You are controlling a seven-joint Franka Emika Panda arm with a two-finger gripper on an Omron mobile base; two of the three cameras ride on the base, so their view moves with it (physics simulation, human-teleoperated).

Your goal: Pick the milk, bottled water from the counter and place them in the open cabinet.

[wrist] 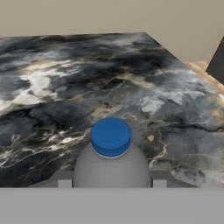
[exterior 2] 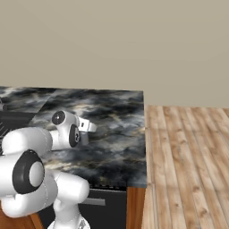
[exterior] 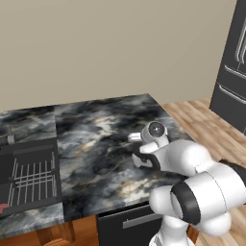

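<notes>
- The desk (exterior: 96,139) spreads broad under me, polished black-and-grey marbled stone with white and tan veins, flat and hard-edged.
- My end effector (wrist: 111,183) is pinching the bottle (wrist: 111,168) by its sides, above the desk.
- The bottle is smooth greyish plastic, round-shouldered, with a ribbed blue cap (wrist: 110,137).
- Risk, as I judge it: slick plastic could slip or twist in my pinch if I swing fast, and the bottle would drop onto the stone.

White arm (exterior 2: 40,152) low over marbled counter (exterior 2: 116,134); wooden floor (exterior 2: 188,165) right.
</notes>
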